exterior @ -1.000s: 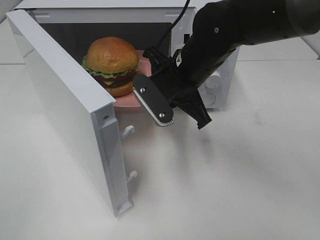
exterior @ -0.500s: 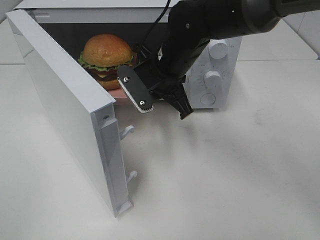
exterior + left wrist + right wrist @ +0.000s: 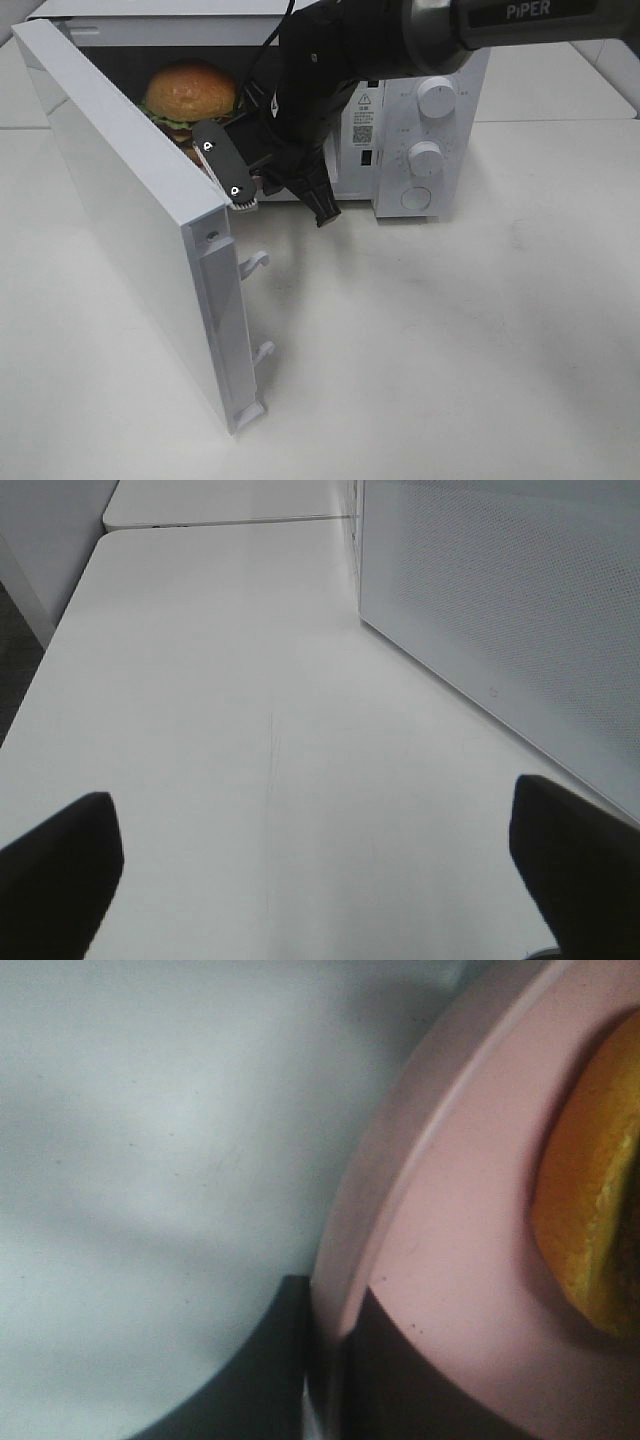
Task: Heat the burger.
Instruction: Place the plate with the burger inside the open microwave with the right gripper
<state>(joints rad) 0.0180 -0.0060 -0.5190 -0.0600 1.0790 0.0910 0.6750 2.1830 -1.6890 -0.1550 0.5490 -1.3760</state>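
Note:
The burger [image 3: 185, 90], with a golden domed bun and green lettuce frill, sits inside the open white microwave [image 3: 455, 75]. My right gripper [image 3: 285, 208] reaches across into the microwave's opening, right in front of the burger. In the right wrist view its dark fingers [image 3: 250, 1370] close on the rim of the pink plate [image 3: 470, 1210], and the bun's edge [image 3: 600, 1190] lies on that plate. My left gripper [image 3: 320, 880] is open and empty above the white table; it does not show in the high view.
The microwave door [image 3: 130, 210] stands wide open toward the front left, with two latch hooks [image 3: 255, 262] on its edge. Two knobs [image 3: 430, 130] are on the microwave's right panel. A perforated white panel [image 3: 500, 610] stands beside the left gripper.
My right gripper has moved left and deeper into the microwave, taking the plate and burger with it from the opening's threshold into the cavity.

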